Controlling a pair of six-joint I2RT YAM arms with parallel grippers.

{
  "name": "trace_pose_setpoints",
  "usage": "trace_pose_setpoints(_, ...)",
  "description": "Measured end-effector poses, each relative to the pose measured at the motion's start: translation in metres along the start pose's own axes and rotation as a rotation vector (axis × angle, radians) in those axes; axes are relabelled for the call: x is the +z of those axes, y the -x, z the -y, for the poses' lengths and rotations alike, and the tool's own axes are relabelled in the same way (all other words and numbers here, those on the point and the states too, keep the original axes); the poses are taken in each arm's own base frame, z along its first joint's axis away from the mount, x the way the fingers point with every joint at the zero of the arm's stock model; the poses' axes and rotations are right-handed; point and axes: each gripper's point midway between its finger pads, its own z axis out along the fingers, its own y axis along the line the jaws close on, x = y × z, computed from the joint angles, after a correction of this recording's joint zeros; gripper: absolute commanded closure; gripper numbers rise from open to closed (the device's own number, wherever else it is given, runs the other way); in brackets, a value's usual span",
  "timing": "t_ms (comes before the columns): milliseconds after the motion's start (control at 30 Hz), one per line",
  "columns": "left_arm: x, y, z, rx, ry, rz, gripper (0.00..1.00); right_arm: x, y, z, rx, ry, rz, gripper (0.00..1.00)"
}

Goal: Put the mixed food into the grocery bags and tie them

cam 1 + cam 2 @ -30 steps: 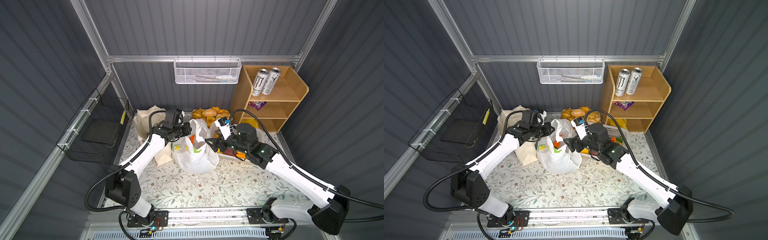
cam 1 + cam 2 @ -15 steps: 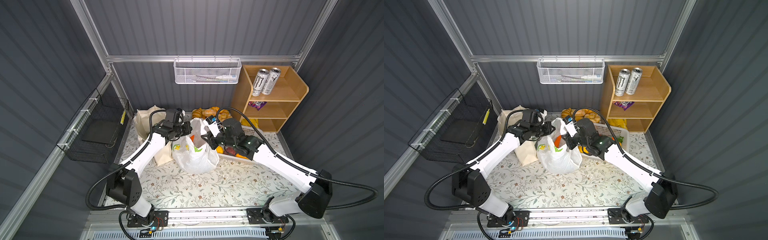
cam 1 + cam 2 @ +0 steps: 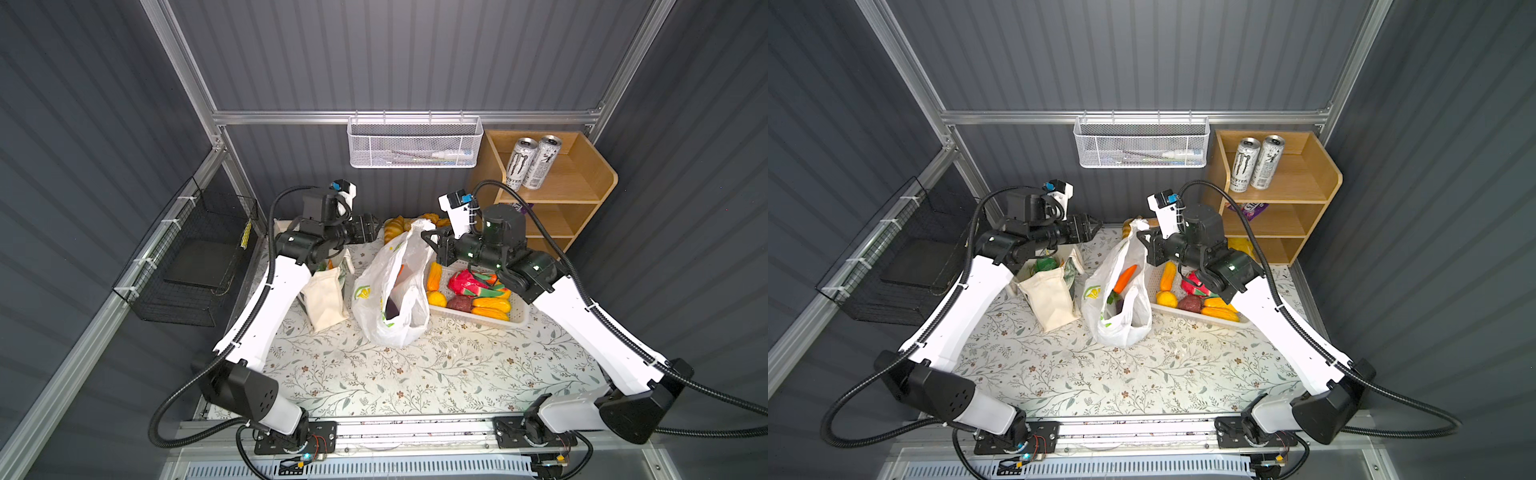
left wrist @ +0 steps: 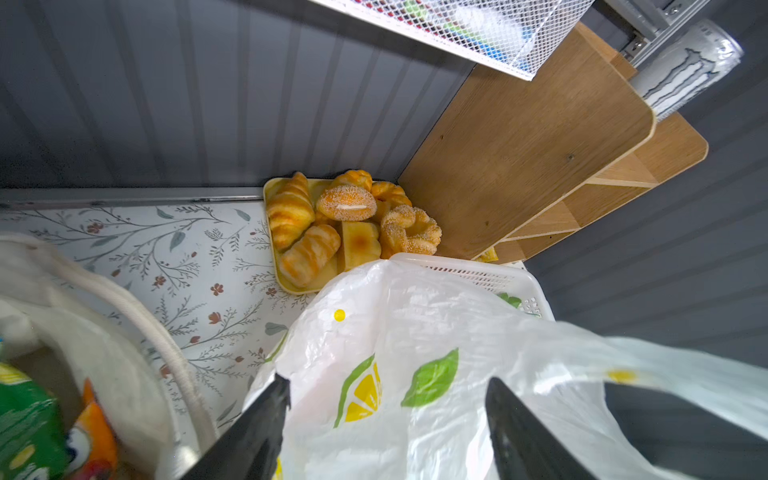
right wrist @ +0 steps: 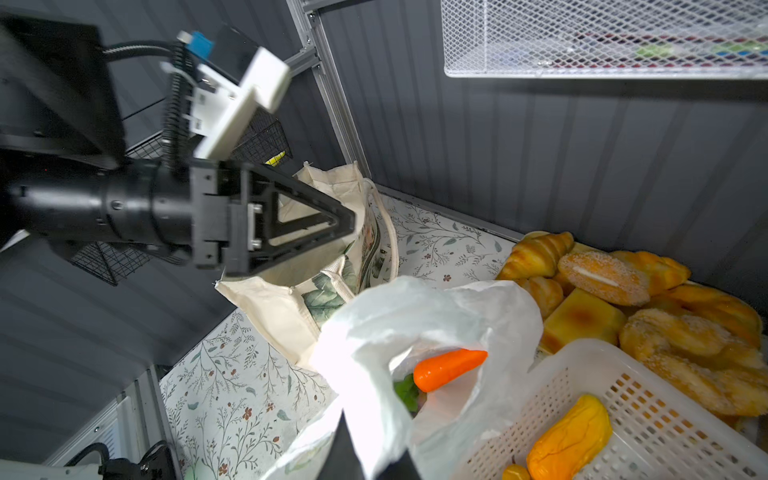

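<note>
Right gripper (image 3: 428, 239) clamps the raised top of the white plastic bag (image 3: 368, 316), fingertips lost in film. Left gripper (image 4: 387, 381) hangs spread, clear of it. An orange carrot (image 3: 1126, 277) shows inside, the rest murky; the canvas tote (image 3: 326, 299) beside it is half-hidden under the arm.

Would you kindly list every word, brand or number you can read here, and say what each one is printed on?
"MONSTER", under a claw logo: on one drink can on the wooden shelf.
Too small to read: the print on the other can; the yellow tag on the black wire basket.
Blurred: white lettering on the purple packet one shelf lower.
No words: the white plastic bag, only a lemon and leaf print.
</note>
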Motion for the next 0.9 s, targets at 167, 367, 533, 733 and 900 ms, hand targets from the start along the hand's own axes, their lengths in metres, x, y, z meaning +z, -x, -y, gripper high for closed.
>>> trace_pose_setpoints(167,-0.031,-0.038,0.056,0.08,-0.168,-0.062,0.28,0.006,-0.009,0.009,0.048,-0.014,-0.029,1.0)
trace_pose_setpoints(367,-0.035,-0.115,0.117,0.185,-0.264,-0.234,0.28,0.01,-0.014,0.014,0.077,-0.023,-0.048,1.0)
trace_pose_setpoints(533,-0.018,-0.159,0.132,0.275,-0.199,-0.333,0.28,0.015,-0.019,0.024,0.101,-0.048,-0.063,1.0)
trace_pose_setpoints(733,0.006,-0.18,0.127,0.345,-0.097,-0.369,0.27,0.016,-0.022,0.032,0.122,-0.073,-0.07,1.0)
trace_pose_setpoints(900,0.025,-0.19,0.122,0.371,-0.059,-0.384,0.27,0.016,-0.022,0.032,0.123,-0.076,-0.07,1.0)
